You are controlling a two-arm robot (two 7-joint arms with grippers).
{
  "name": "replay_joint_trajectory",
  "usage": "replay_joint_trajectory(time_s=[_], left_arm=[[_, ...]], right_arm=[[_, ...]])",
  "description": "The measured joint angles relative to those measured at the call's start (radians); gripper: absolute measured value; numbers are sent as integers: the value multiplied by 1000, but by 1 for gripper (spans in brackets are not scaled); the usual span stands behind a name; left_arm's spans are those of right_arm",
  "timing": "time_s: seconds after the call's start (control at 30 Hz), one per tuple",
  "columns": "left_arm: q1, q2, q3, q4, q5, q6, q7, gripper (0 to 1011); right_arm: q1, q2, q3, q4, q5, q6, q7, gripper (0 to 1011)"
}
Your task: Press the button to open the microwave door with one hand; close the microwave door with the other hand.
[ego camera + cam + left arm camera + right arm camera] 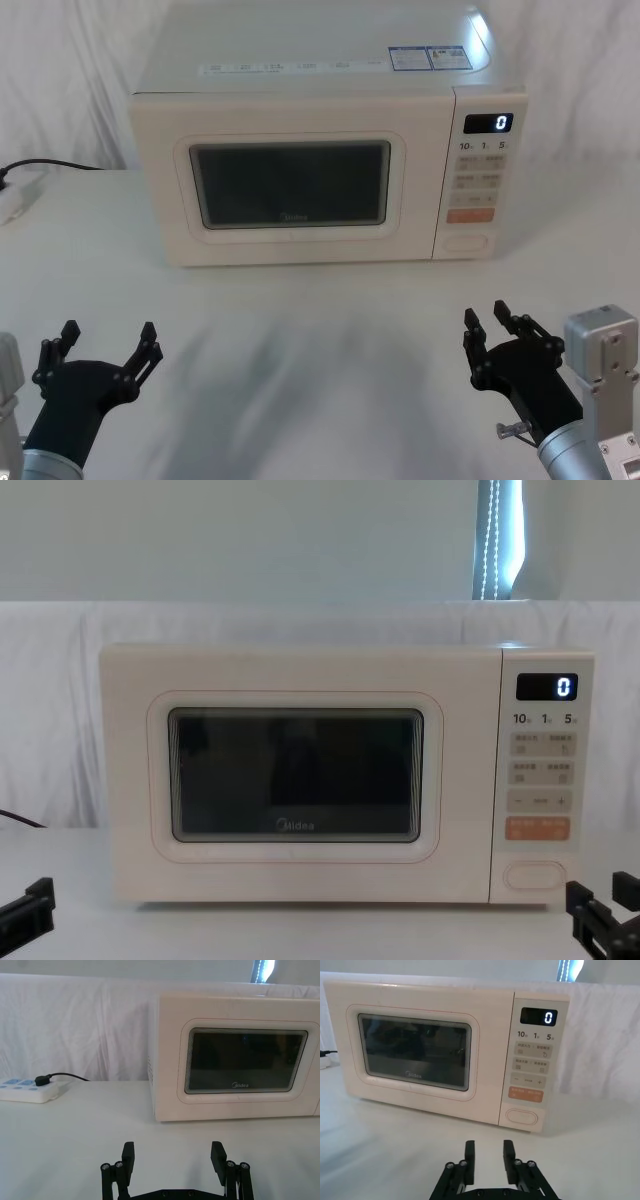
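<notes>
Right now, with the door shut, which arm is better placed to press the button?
Right. The button sits low on the microwave's right side, and the right tool hovers over the table almost straight in front of it. The left tool hangs far to the left, facing the door.

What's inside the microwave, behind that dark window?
The broad cream microwave door is shut. Through its dark rounded window there are only dim reflections; no dish or food can be made out. Whatever sits farther inside is hidden by the tinted glass.
</notes>
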Motion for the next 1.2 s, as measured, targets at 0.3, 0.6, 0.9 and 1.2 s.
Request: replay_joint_trajectory(time_s=[0.3,0.6,0.9,1.2], left_arm=[[0,0,0,0,0,0,0,1001],[0,0,0,0,0,0,0,1001],[0,0,0,0,0,0,0,1001],[0,0,0,0,0,0,0,1001]], right_arm=[[0,0,0,0,0,0,0,123],[0,0,0,0,0,0,0,0],[5,-5,5,8,1,0,10,0],[56,-43,42,76,27,0,54,0]])
